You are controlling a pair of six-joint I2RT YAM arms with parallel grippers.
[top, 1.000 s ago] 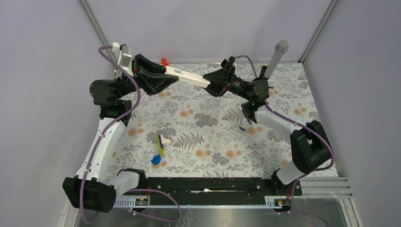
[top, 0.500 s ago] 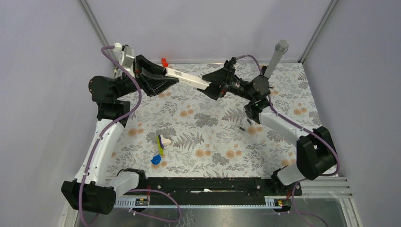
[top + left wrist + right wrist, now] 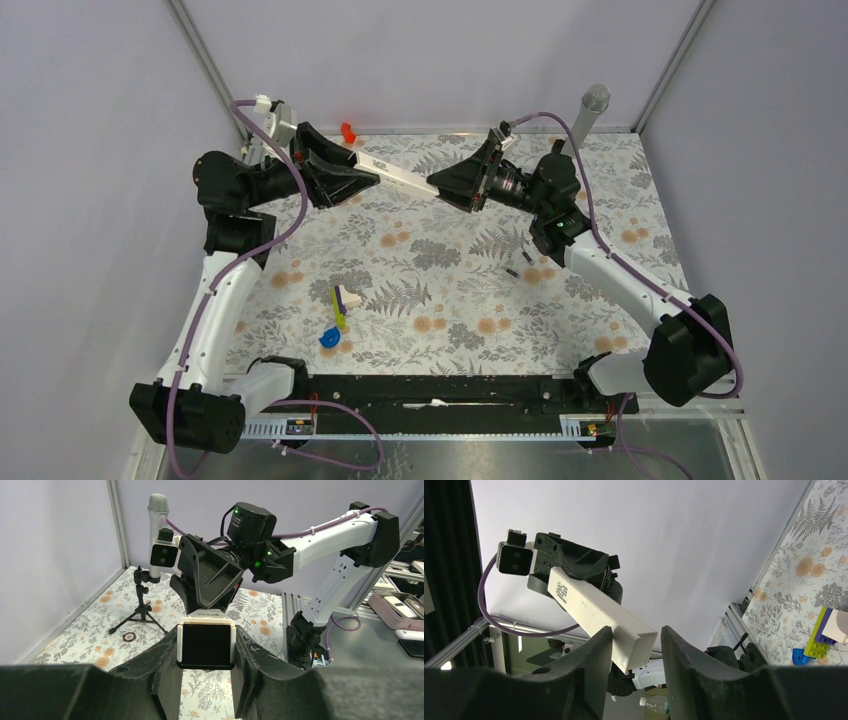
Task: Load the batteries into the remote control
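Observation:
The remote control (image 3: 398,172), a slim white bar, hangs in the air over the back of the table. My left gripper (image 3: 338,172) is shut on its dark end (image 3: 206,645), both fingers pressing its sides. My right gripper (image 3: 452,186) faces it from the other side, and the remote's white end (image 3: 636,645) sits between its fingers. One finger (image 3: 596,652) touches the remote, while a narrow gap shows at the other, so the jaws stand open. Two batteries (image 3: 512,270) (image 3: 525,258), tiny dark cylinders, lie on the flowered mat under my right arm.
A microphone on a small tripod (image 3: 590,108) stands at the back right corner. A yellow-white-blue toy cluster (image 3: 341,303) and a blue piece (image 3: 329,338) lie front left. A red object (image 3: 347,131) is at the back edge, a small dark ring (image 3: 129,637) near the tripod.
My right gripper has rolled and shifted along the remote's end; its jaws widened, then narrowed around it again. My left gripper has kept its hold and turned slightly.

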